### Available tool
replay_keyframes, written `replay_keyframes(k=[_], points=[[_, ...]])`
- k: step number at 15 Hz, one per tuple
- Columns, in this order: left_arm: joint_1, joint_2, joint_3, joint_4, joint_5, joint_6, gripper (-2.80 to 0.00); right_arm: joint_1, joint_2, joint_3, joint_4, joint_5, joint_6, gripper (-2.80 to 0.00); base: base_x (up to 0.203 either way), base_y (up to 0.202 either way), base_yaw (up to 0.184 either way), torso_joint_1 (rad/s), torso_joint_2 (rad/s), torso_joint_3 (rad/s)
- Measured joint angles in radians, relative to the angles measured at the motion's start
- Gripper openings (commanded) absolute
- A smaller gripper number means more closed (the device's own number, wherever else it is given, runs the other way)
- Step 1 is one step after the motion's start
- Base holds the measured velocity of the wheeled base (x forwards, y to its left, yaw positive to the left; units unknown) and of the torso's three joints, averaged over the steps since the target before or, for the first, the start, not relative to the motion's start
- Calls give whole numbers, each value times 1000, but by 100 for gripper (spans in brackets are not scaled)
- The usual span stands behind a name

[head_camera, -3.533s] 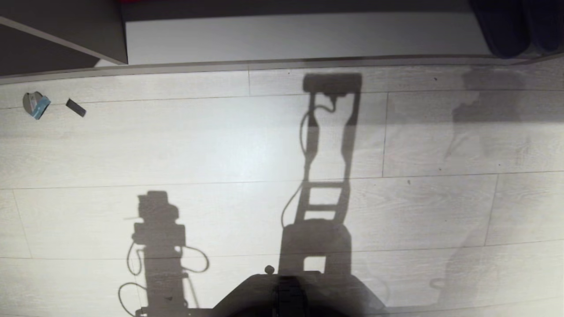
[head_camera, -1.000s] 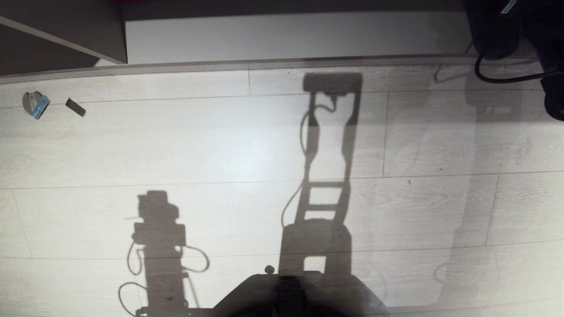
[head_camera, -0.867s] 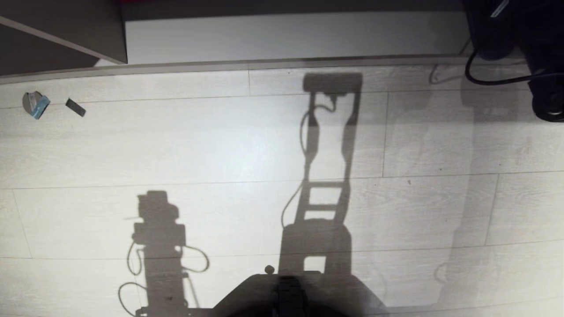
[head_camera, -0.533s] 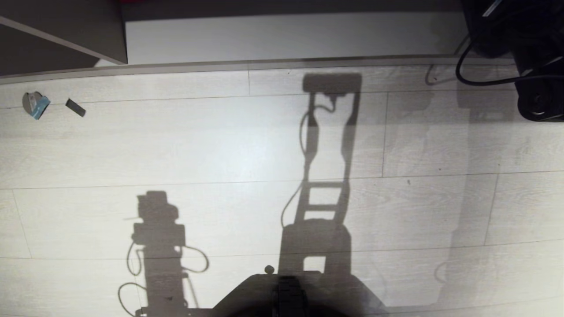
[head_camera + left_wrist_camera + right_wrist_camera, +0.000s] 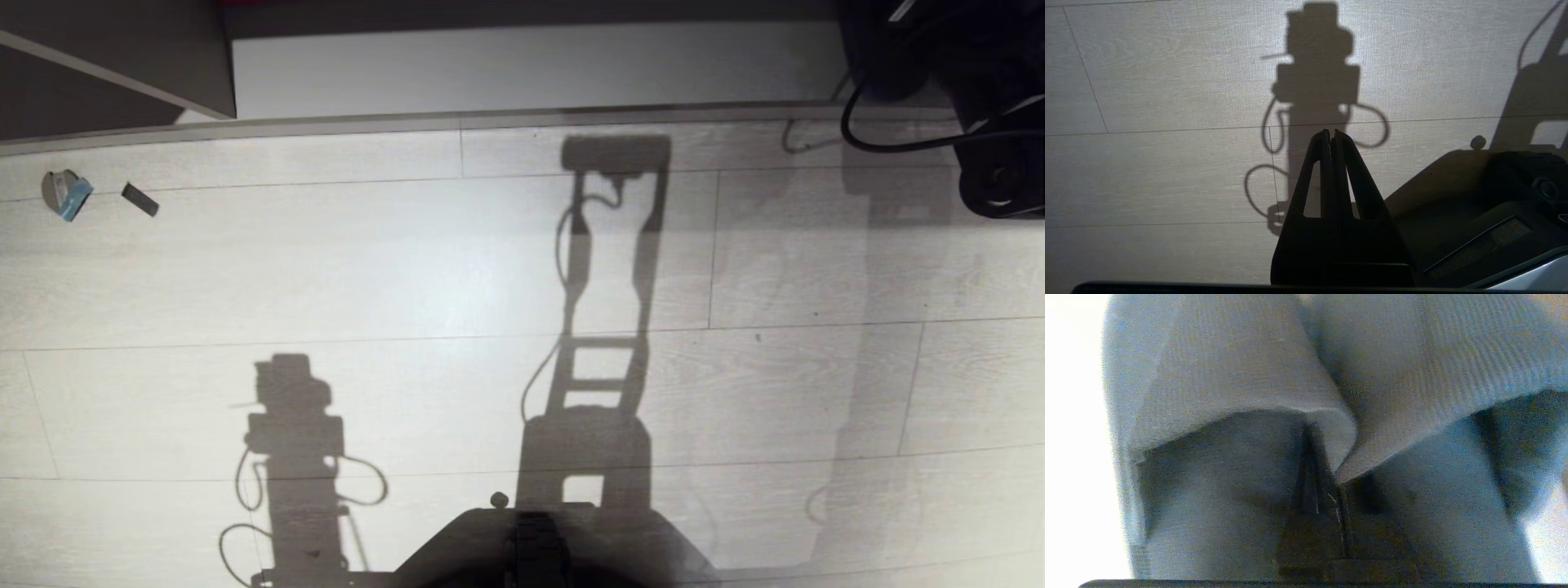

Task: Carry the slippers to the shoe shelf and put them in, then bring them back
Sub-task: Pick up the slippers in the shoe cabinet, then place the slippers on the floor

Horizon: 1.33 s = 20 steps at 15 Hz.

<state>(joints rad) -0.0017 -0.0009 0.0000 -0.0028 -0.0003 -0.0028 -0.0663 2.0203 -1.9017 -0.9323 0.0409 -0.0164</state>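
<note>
Right gripper (image 5: 1327, 457) clamped on the inner cloth edges of both slippers (image 5: 1241, 363), pinched together side by side. Arm and slippers up at one o'clock in the head view, on the pale base board of the shoe shelf (image 5: 522, 69). Left gripper (image 5: 1331, 136) closed, empty, parked over the floor (image 5: 408, 269).

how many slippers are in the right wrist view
2: one slipper and the other slipper lie side by side, with the right hand shut on their pinched-together inner edges.
</note>
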Motion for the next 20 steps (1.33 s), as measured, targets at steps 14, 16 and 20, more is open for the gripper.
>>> replay_keyframes(k=[14,16,20], points=[[0,0,0,0,0,-1,-280,92,-478,807,5,-31,3,-280,0,0,0,0,0,0],[0,0,0,0,0,-1,-280,119,-593,954,3,-32,2,-280,0,0,0,0,0,0],[0,0,0,0,0,-1,-280,142,-805,1191,8,-31,-4,-280,0,0,0,0,0,0]])
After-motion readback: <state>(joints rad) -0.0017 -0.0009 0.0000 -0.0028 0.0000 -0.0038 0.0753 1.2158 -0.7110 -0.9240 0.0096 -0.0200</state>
